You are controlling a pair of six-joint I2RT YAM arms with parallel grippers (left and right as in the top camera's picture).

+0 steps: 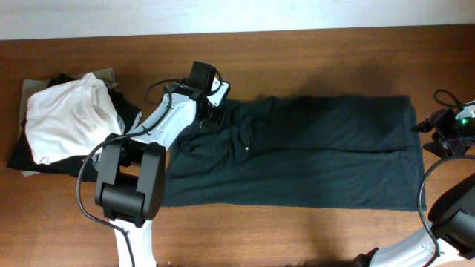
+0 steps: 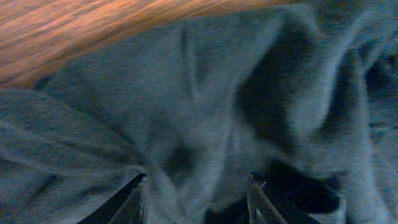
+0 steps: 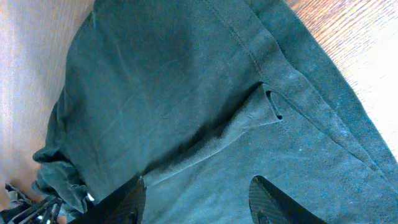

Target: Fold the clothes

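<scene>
**Q:** Across the middle of the table, what lies there?

**Me:** A dark charcoal soft cotton T-shirt (image 1: 319,156), spread on the brown wooden table (image 1: 312,59). In the overhead view its long side runs from 9 to 3 o'clock. Most of it lies flat, but the 10 o'clock corner is bunched into creases.

**Q:** Where is your left pincer?

**Me:** My left pincer (image 1: 214,111) is right on that bunched corner. In the left wrist view its fingers (image 2: 134,202) stand apart at 6 o'clock, with rumpled cloth close beneath them. That picture is blurred. As far as I can tell the jaws are spread and pinch nothing.

**Q:** And the right one?

**Me:** My right pincer (image 1: 436,127) is at 3 o'clock, just beside the T-shirt's edge. In the right wrist view its fingers (image 3: 273,208) are also spread wide with nothing between them. The cloth under them shows a stitched hem running toward 5 o'clock and a small slit beside a seam.

**Q:** Any writing you can read?

**Me:** A tiny white fleck (image 1: 247,148) sits near the creases. It is too small for me to tell whether it is lettering.

**Q:** What else is on the table?

**Me:** At 9 o'clock a white folded shirt (image 1: 70,115) lies on top of darker garments (image 1: 21,154), beyond the T-shirt's left end.
</scene>
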